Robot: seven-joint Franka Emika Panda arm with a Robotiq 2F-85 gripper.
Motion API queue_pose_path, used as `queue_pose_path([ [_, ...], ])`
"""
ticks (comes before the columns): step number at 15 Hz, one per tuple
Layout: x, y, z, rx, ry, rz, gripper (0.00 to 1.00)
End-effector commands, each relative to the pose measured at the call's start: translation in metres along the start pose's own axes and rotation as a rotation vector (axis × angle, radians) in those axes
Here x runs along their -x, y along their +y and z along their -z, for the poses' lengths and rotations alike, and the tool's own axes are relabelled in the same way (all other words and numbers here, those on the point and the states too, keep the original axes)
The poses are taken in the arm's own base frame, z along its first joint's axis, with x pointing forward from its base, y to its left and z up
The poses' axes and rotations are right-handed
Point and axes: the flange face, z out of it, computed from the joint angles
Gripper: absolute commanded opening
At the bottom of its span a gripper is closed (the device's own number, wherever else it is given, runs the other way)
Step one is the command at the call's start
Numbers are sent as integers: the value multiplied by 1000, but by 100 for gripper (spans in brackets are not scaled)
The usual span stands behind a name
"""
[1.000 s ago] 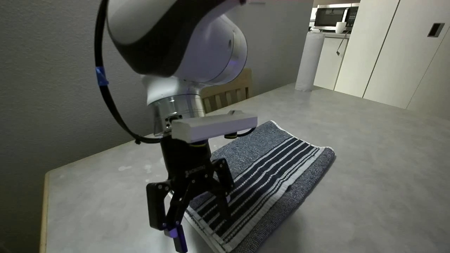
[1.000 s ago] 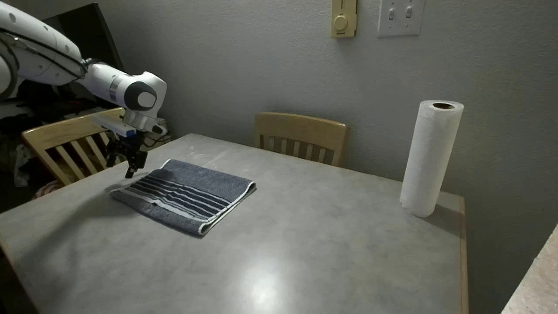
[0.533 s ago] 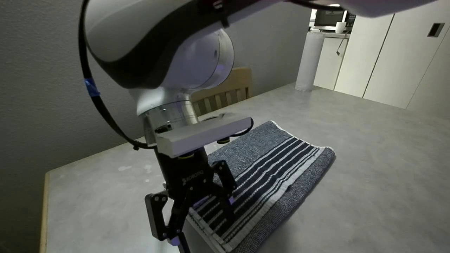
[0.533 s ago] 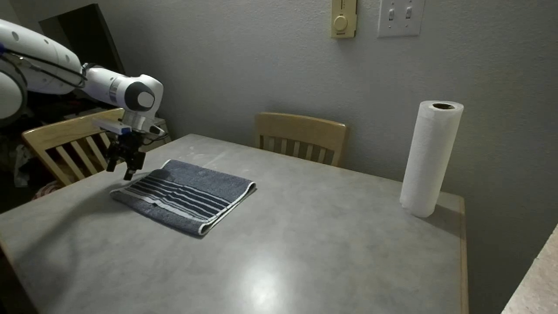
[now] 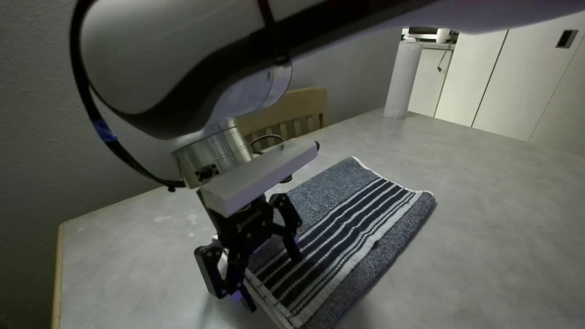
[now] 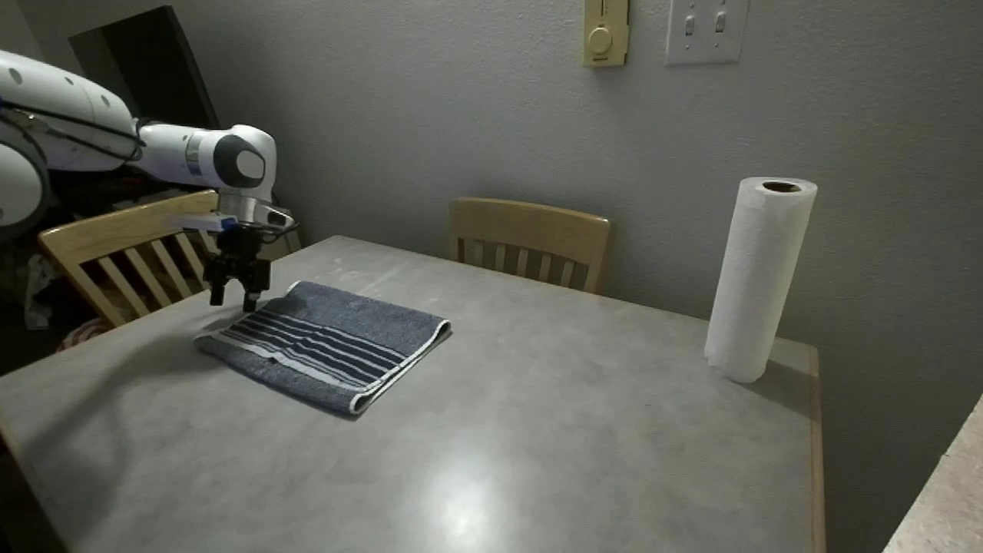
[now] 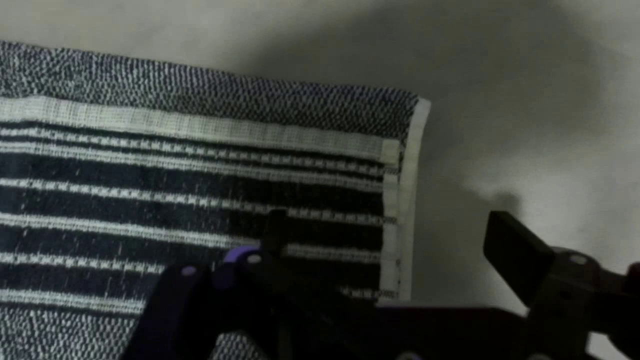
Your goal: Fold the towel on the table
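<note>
The towel (image 5: 347, 228) lies folded in layers on the light grey table (image 5: 480, 219), its dark and white stripes facing up. In an exterior view the towel (image 6: 330, 338) shows a rounded fold along its front edge, with layered white-trimmed edges at the right. My gripper (image 5: 273, 279) is open and points down over the towel's short edge at the robot's side. It also shows at that edge in an exterior view (image 6: 233, 302). In the wrist view the open gripper (image 7: 390, 225) has one finger over the stripes and the other over bare table, with the white-trimmed edge between them. Nothing is held.
A white paper towel roll (image 6: 760, 280) stands upright at the table's far end; it also shows in an exterior view (image 5: 403, 80). A wooden chair (image 6: 530, 230) stands at the wall side. Another wooden chair (image 6: 130, 246) stands near the arm.
My gripper has turned to point more straight down and shifted slightly toward the towel's edge, with the arm above it lowering. The fingers stay open. The towel has not moved.
</note>
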Motion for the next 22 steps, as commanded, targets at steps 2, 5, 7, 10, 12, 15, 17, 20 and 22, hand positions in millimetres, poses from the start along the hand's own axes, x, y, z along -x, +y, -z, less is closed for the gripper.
queue_pose_path([
  [2,-2,-2,2,33,30,9,100],
  [5,-2,-3,2,41,37,12,100],
  [7,-3,-2,2,42,38,11,100],
  [10,-4,0,-1,55,34,4,100],
  [12,-4,1,-2,80,35,-29,100],
  [15,-9,6,-4,125,74,-117,100],
  [17,-15,8,-7,140,114,-175,100],
  [20,-30,6,-6,56,212,-248,100],
  [22,-38,5,-2,17,286,-300,100],
])
